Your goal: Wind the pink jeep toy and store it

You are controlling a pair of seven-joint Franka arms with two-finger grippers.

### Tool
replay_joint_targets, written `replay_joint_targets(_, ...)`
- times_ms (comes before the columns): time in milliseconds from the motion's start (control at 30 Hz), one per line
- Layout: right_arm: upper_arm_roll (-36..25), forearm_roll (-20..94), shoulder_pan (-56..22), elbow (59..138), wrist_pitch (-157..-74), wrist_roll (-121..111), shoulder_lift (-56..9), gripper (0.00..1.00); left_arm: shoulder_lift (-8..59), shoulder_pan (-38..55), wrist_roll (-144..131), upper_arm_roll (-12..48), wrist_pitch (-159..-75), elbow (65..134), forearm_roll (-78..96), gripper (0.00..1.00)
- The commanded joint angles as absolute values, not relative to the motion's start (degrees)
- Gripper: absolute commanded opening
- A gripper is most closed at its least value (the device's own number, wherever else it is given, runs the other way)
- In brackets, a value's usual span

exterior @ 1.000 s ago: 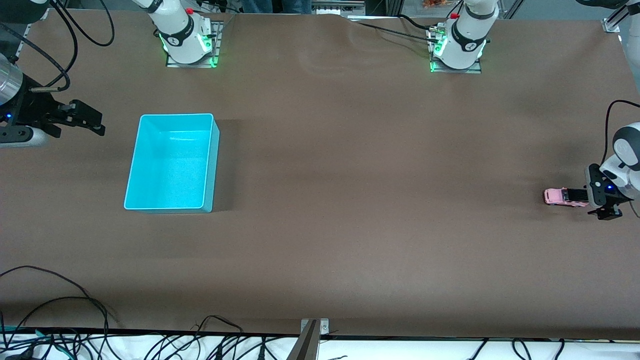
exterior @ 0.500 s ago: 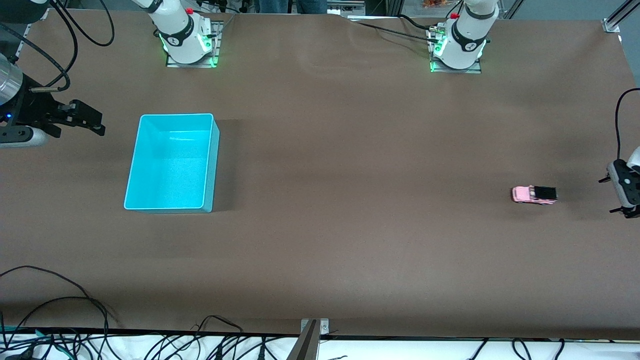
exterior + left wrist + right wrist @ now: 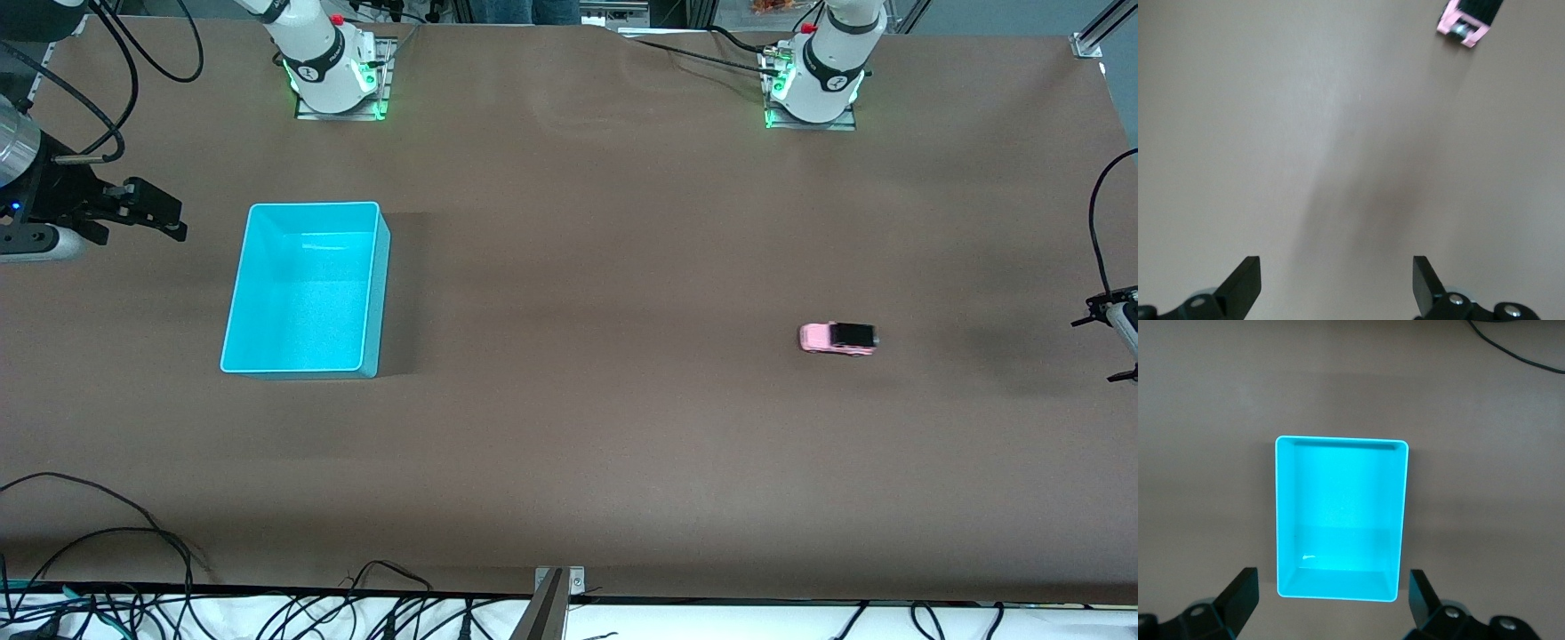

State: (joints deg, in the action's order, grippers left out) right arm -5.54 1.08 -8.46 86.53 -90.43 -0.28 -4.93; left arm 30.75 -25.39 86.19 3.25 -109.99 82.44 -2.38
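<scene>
The pink jeep toy, pink body with a black roof, stands alone on the brown table toward the left arm's end. Its rear shows at the edge of the left wrist view. My left gripper is open and empty at the left arm's end of the table, well apart from the jeep; its fingers frame bare table. The turquoise bin is empty, toward the right arm's end. My right gripper is open and empty beside the bin, which stands in the middle of the right wrist view.
The two arm bases stand along the table's farthest edge. Loose black cables lie along the edge nearest the front camera. A wide stretch of brown table lies between the jeep and the bin.
The left gripper let go of the jeep and drew back toward its end of the table. The jeep has rolled on its own toward the bin. The right arm has not moved.
</scene>
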Motion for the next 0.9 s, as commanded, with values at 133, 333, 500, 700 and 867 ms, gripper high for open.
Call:
replay_joint_targets(133,-5.5,0.3,-8.5,85.3,-89.1,-0.8,-5.0,1.00,28.7,-19.8,71.5,3.2,-98.7,77.0,-1.1,1.00)
replay_joint_targets(333,-5.5,0.3,-8.4,85.3,-89.1,-0.8,-5.0,1.00,27.2,-15.9,63.1,3.2,-95.0,75.0,-1.1,1.00)
replay_joint_targets(500,-5.5,0.3,-8.5,85.3,-89.1,-0.8,-5.0,1.00,26.2,-12.5,56.3,3.2,-91.9,74.4,-1.1,1.00)
replay_joint_targets(700,-5.5,0.3,-8.4,85.3,-89.1,-0.8,-5.0,1.00,24.0,-6.8,44.6,3.1,-88.3,73.9,-1.5,1.00)
replay_joint_targets(867,-5.5,0.3,-8.4,85.3,-89.1,-0.8,-5.0,1.00,23.6,-2.9,33.4,3.1,-84.3,71.6,-1.8,1.00)
